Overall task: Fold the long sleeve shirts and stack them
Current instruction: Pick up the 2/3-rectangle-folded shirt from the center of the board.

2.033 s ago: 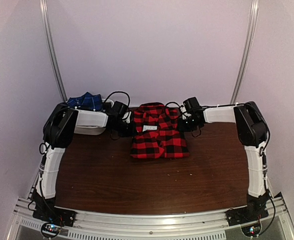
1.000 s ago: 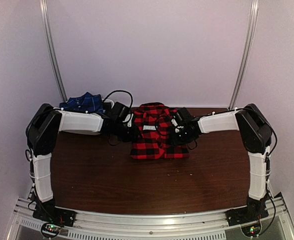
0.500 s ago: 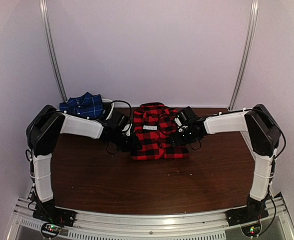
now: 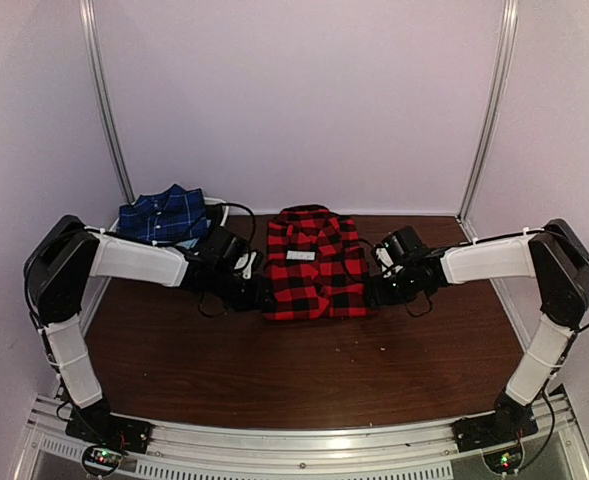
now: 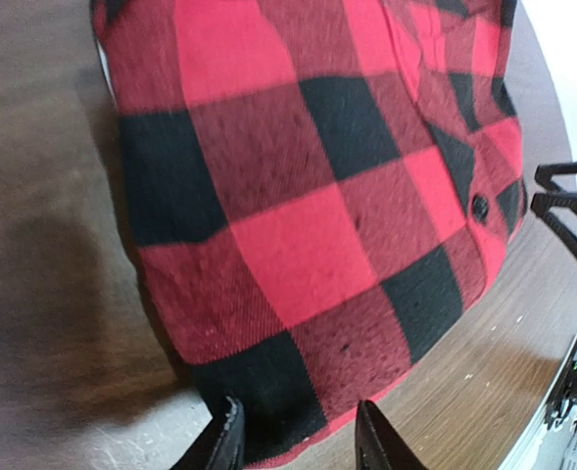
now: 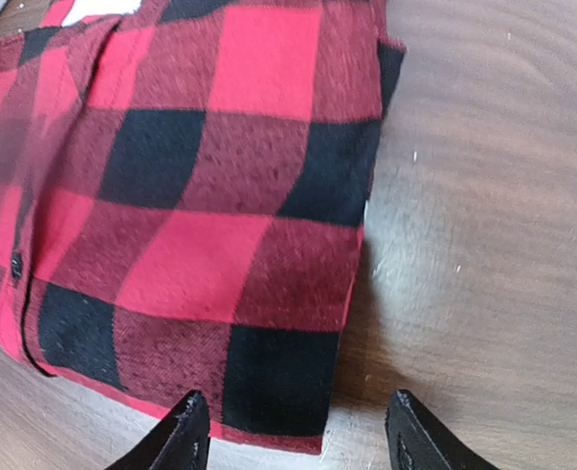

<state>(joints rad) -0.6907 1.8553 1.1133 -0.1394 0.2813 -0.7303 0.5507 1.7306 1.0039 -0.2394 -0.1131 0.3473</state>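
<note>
The red-and-black checked shirt (image 4: pixel 316 265) lies folded in a neat rectangle on the table's far middle; it fills the left wrist view (image 5: pixel 308 196) and the right wrist view (image 6: pixel 190 215). My left gripper (image 4: pixel 261 290) is open at the shirt's near left corner, its fingertips (image 5: pixel 224 436) straddling the hem. My right gripper (image 4: pixel 372 292) is open at the near right corner, fingertips (image 6: pixel 185 431) either side of the hem. The navy blue shirt (image 4: pixel 164 215) lies folded at the far left.
The brown wooden table (image 4: pixel 304 370) runs to a metal rail (image 4: pixel 304 440) at the near edge. White walls with two metal posts (image 4: pixel 104 110) close in the back. The right gripper's fingers show at the right edge of the left wrist view (image 5: pixel 572 211).
Both arms have swung outward and toward the near side, bringing the grippers from the red shirt's far sides down to its near corners. The shirts have not moved.
</note>
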